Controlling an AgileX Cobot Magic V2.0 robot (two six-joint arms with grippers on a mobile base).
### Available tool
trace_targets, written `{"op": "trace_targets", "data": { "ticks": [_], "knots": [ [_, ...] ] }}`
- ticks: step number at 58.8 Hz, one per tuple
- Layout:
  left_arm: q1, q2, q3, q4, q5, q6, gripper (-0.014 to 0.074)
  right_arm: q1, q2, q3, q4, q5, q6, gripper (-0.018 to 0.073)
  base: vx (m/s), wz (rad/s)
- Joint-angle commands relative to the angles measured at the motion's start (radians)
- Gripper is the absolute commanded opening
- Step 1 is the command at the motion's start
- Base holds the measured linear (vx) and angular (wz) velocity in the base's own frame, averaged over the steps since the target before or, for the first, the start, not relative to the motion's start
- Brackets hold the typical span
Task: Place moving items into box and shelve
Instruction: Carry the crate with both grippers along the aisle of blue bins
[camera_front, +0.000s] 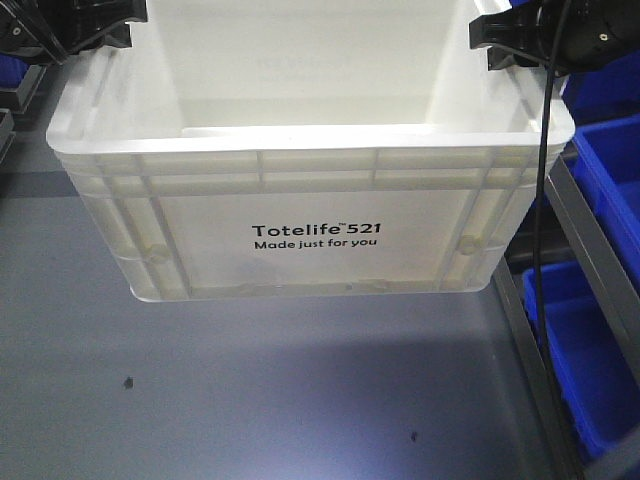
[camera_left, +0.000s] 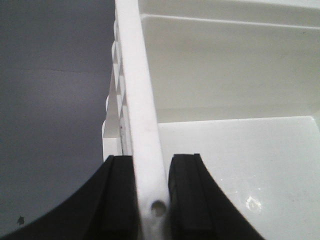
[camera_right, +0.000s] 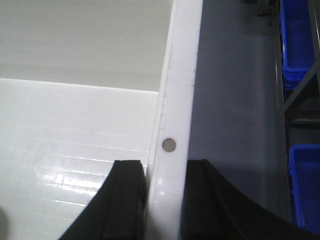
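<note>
Though it hangs clear of the grey floor (camera_front: 250, 400), the box (camera_front: 315, 235) shows nothing inside, so I'd say packing looks undone and shelving is still to come. The left gripper (camera_left: 151, 167) pinches its left rim and the right gripper (camera_right: 165, 172) its right rim. Its opening faces up, its print faces the robot, and its long axis runs gripper to gripper. Blue bins (camera_front: 610, 190) sit beyond.

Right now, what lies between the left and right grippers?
Only the box: the left gripper and right gripper clamp its opposite side rims, and both wrist views show its inside bare.
</note>
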Motion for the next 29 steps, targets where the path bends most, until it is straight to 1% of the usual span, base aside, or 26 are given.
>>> {"op": "trace_targets", "data": {
  "ticks": [1,29],
  "knots": [
    [-0.014,-0.057,-0.055,-0.054,-0.147,0.015,-0.0013,0.008,-0.053,-0.051,0.046,-0.141,-0.015,-0.0013,0.47,0.06],
    [-0.014,-0.057,-0.055,-0.055,-0.147,0.015,-0.0013,0.008,-0.053,-0.051,0.046,-0.141,-0.015,-0.0013,0.34,0.33]
  ]
}}
